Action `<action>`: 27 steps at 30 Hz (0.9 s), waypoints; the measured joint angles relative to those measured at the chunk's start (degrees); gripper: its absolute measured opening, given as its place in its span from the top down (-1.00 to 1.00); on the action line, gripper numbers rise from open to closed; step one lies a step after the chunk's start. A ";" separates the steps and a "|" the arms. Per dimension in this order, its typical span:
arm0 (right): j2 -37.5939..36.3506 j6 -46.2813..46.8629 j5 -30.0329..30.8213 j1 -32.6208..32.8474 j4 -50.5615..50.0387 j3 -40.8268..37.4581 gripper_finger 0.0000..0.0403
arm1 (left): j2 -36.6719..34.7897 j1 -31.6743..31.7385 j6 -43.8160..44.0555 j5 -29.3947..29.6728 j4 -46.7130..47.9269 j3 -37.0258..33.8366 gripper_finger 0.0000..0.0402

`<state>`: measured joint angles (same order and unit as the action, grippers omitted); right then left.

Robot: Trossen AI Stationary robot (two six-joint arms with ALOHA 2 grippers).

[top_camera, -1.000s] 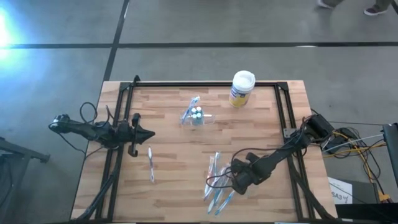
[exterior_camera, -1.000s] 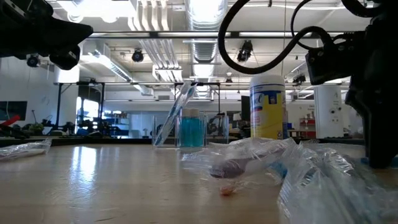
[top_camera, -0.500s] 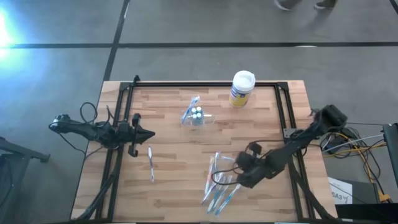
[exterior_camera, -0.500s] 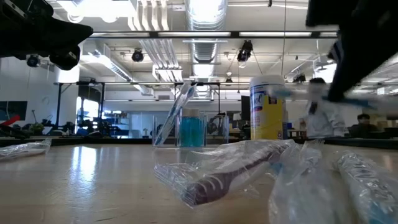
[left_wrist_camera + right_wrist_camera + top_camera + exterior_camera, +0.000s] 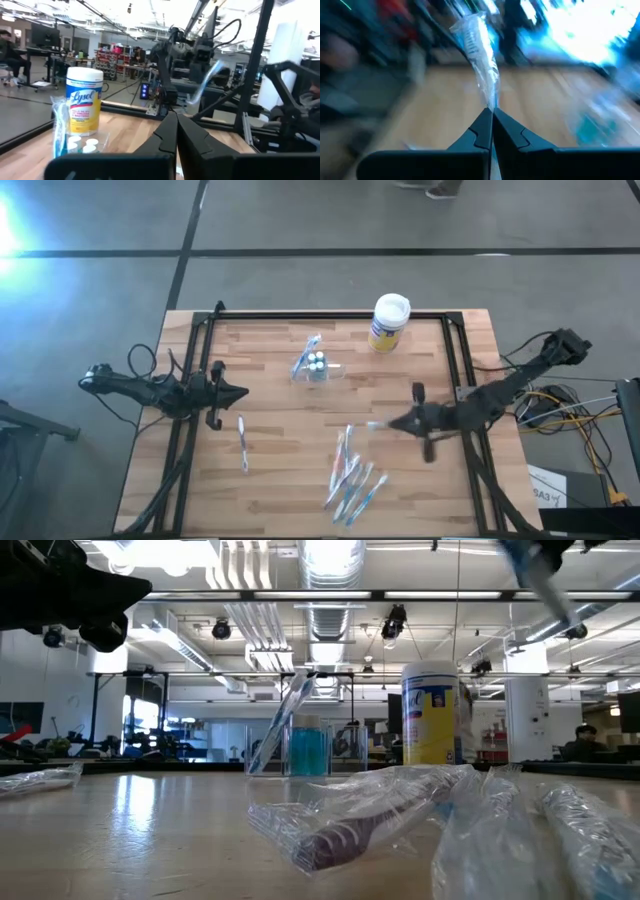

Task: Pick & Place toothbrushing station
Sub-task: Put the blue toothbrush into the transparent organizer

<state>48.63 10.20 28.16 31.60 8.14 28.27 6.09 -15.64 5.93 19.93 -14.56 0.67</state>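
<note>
Standing upright well ahead of the right gripper (image 5: 388, 423), the toothbrushing station (image 5: 316, 367) is showing as a clear, colourless plastic holder, with a wrapped brush leaning inside it and white-capped blue pieces filling its other side. Just beyond it, the yellow-and-blue canister (image 5: 388, 322) is sitting near the table's far edge, white lid on, cylindrical and opaque.

The right gripper is pinching one wrapped toothbrush (image 5: 481, 61) between closed fingers, lifting it clear of the wood; the crinkly see-through wrapper is sticking out past the fingertips. Below and beside that gripper, a loose heap of wrapped toothbrushes (image 5: 352, 476) is lying fanned on the boards. The left gripper (image 5: 240, 393) is hovering at its own side of the table, fingers pressed together on nothing, with a single wrapped brush (image 5: 242, 442) lying just beside it.

The wooden table (image 5: 280, 480) is showing pale planks in a black frame. Behind it, a bright workshop hall is stretching away.
</note>
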 joint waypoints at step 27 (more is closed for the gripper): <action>-39.56 -15.30 -4.35 -3.85 15.49 -27.82 0.96 | 0.02 0.00 4.78 1.06 -0.40 0.00 0.93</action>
<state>9.07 -5.10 23.81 27.75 23.63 0.45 6.11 -15.64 10.72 20.99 -14.96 0.67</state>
